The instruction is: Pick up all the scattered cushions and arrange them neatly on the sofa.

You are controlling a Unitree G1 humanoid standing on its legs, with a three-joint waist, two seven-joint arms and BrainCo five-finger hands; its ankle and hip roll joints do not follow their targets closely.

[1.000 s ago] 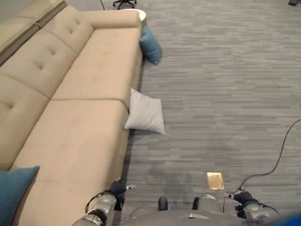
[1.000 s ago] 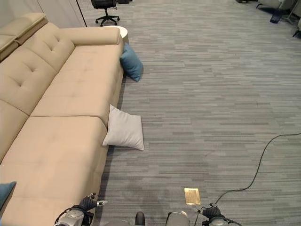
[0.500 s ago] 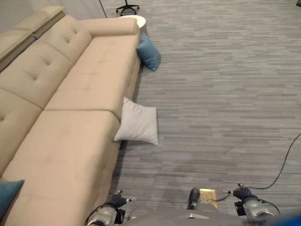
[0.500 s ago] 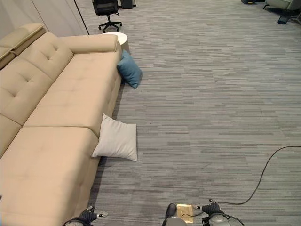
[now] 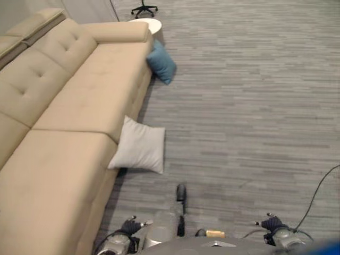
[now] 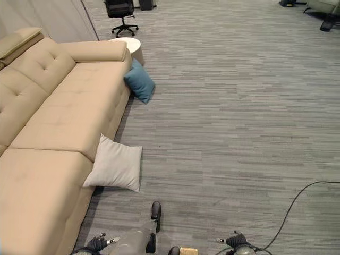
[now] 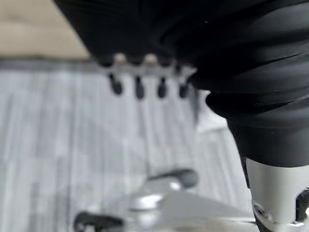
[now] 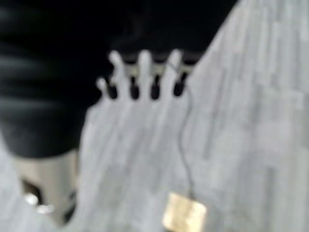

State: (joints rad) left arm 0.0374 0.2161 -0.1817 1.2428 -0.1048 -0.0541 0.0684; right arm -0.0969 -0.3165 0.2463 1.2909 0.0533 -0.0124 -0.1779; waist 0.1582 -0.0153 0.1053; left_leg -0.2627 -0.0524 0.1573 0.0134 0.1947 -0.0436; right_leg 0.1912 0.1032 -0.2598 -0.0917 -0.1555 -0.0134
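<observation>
A light grey cushion leans on the carpet against the front of the beige sofa. Farther off, a blue cushion rests on the floor by the sofa's far armrest. My left hand hangs low beside the sofa's front edge, fingers straight and holding nothing. My right hand hangs over bare carpet, fingers straight and empty too. Both hands are well short of the grey cushion, at the bottom of the left eye view.
A round white side table stands past the armrest, with a black office chair behind it. A brass floor plate sits in the carpet under my right hand. Open grey carpet stretches to the right.
The whole picture has shifted: the camera has moved forward along the sofa, so the grey cushion lies nearer. A blue cushion on the near sofa seat has left view. Both hands hang as before.
</observation>
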